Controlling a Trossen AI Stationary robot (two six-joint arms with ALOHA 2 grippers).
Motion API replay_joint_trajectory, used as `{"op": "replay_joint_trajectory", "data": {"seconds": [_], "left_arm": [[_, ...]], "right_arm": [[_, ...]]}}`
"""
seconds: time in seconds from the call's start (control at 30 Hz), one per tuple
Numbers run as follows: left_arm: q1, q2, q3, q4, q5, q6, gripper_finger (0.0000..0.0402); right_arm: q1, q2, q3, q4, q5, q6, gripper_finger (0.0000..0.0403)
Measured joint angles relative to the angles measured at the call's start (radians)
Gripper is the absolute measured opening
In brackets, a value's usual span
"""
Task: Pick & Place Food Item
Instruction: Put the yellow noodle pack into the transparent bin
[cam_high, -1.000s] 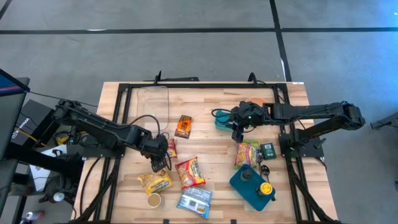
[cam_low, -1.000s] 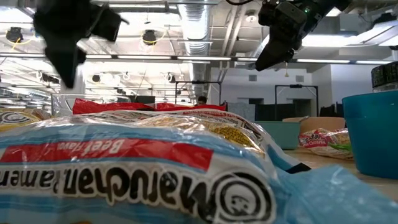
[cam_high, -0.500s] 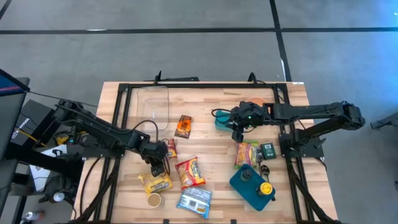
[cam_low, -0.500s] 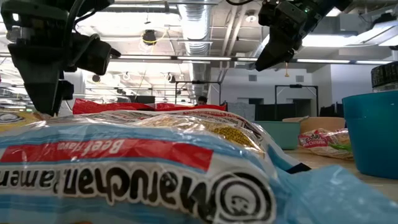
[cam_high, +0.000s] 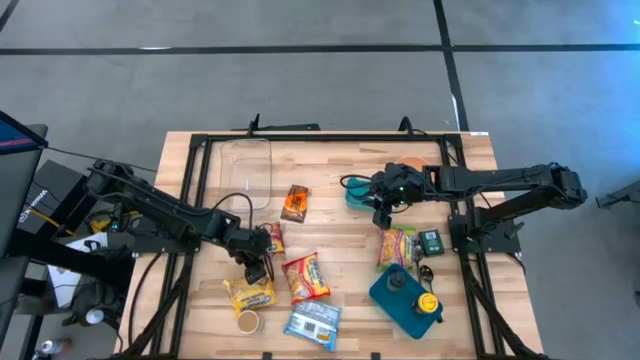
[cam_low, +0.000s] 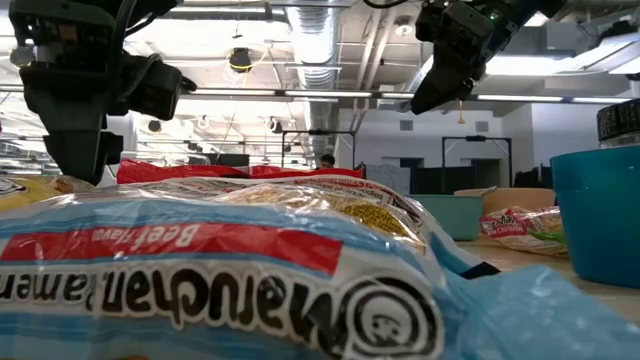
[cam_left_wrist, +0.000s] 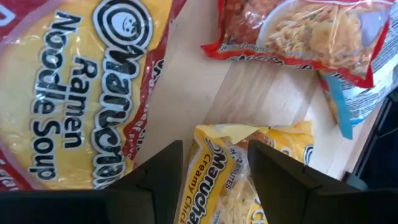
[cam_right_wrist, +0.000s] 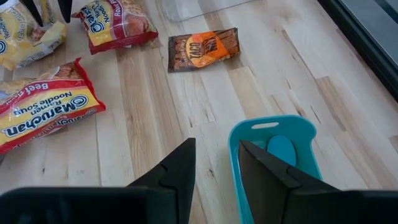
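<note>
Left claw low over a yellow noodle packet, right claw waiting above a teal tub.

Near the surface's front edge, the left claw (cam_left_wrist: 211, 171) is spread, one finger either side of the yellow noodle packet's (cam_high: 249, 292) upper end, not yet pinching it. A red noodle packet (cam_high: 306, 277) lies just beside. Toward the back right, the right claw (cam_right_wrist: 216, 163) hangs spread and empty over the teal tub's (cam_right_wrist: 273, 146) rim.
</note>
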Motion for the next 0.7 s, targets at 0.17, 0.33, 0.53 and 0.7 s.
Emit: {"op": "replay_joint_trajectory", "data": {"seconds": [0.17, 0.33, 0.53, 0.7], "left_arm": [[0.0, 0.0, 0.0, 0.004, -0.006, 0.001, 0.0177], [0.0, 0.0, -0.014, 0.028, -0.006, 0.001, 0.0177], [0.0, 0.001, -0.064, 0.086, -0.005, -0.005, 0.0177], [0.0, 0.001, -0.079, 0.134, -0.001, -0.002, 0.0177]], "right_arm": [[0.0, 0.0, 0.0, -0.004, 0.0, 0.0, 0.0115], [0.0, 0.0, 0.0, -0.004, 0.0, 0.0, 0.0115], [0.0, 0.0, 0.0, -0.004, 0.0, 0.0, 0.0115], [0.0, 0.0, 0.0, -0.004, 0.0, 0.0, 0.0115]]}}
